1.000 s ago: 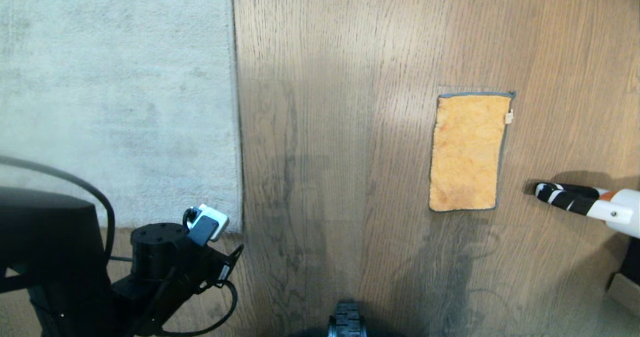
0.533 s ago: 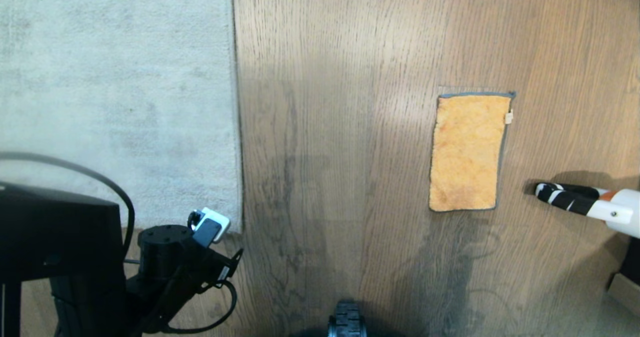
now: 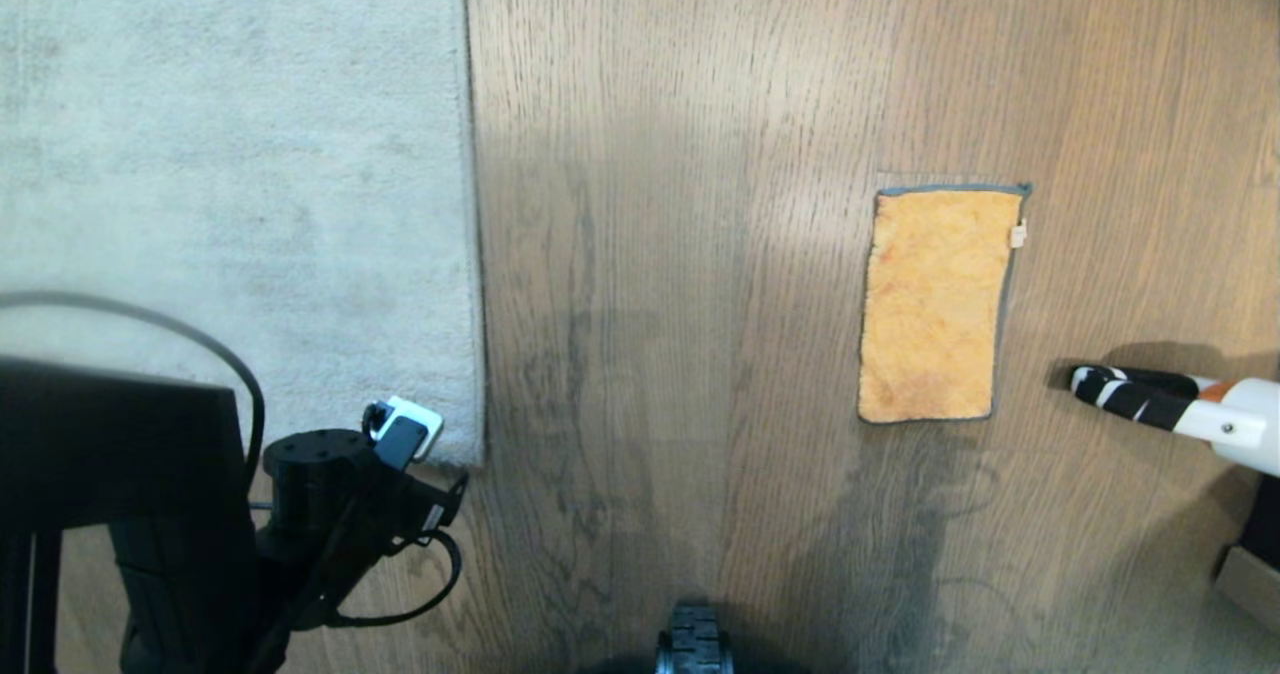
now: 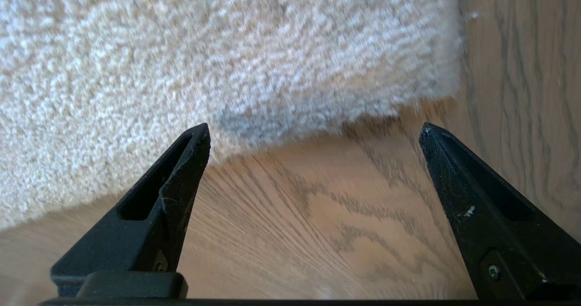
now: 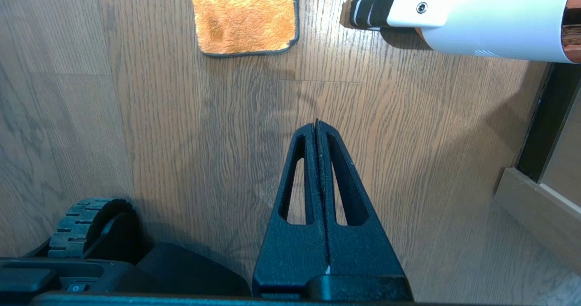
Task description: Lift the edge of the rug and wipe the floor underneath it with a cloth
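Jaws of my left gripper (image 4: 313,131) have spread wide at the rug edge (image 4: 317,129) corner, seven o'clock, ready to pinch and lift.

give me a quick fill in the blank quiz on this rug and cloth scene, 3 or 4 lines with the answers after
1. The left gripper points at the rug edge with its jaws ____.
2. The cloth lying flat on the floor is ____ in colour.
3. The right gripper hangs over bare floor with its jaws ____.
4. In the head view, the cloth lies to the ____ of the rug.

Missing words: open; orange; shut; right
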Available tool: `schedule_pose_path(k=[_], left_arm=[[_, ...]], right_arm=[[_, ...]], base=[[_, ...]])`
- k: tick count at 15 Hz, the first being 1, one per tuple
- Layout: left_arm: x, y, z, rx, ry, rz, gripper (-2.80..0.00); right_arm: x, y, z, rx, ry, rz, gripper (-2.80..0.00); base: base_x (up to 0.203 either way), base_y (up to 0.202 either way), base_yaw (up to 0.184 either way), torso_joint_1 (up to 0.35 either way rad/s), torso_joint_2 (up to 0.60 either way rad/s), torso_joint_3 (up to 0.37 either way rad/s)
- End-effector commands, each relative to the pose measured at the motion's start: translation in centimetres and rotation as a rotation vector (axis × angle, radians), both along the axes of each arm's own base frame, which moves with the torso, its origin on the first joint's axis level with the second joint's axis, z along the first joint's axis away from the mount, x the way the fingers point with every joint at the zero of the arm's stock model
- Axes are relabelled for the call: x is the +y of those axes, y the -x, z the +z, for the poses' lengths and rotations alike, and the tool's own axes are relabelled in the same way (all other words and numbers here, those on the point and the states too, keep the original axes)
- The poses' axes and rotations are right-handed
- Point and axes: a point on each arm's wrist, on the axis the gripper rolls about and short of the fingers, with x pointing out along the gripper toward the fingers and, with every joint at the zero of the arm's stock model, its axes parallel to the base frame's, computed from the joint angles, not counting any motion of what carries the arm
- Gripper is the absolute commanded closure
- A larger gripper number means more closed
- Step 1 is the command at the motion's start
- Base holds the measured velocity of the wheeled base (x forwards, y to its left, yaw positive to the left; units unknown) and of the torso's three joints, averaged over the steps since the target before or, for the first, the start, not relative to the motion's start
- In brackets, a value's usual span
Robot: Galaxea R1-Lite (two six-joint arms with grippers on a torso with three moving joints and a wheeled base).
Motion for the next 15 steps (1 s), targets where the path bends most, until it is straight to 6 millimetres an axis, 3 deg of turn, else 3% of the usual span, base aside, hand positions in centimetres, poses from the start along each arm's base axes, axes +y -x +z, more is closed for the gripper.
schedule_pose_path(k=[1,7,15], left_arm=[[-0.1,-0.6,0.0,-0.018,0.002,0.003,-2.8],[-0.7,-2.6,0.6,-0.09,0.028,-0.007,-2.8],[-2.3,-1.6,0.8,-0.082,0.091,-0.034,-2.8]], right_arm=[[0.0,0.0,0.0,0.0,0.0,0.0,0.0],[0.0,0.0,0.0,0.0,0.0,0.0,0.0],[0.0,0.0,0.0,0.0,0.0,0.0,0.0]], base=[[0.0,0.0,0.0,0.0,0.0,0.0],[0.0,0.0,0.0,0.0,0.0,0.0],[0.0,0.0,0.0,0.0,0.0,0.0]])
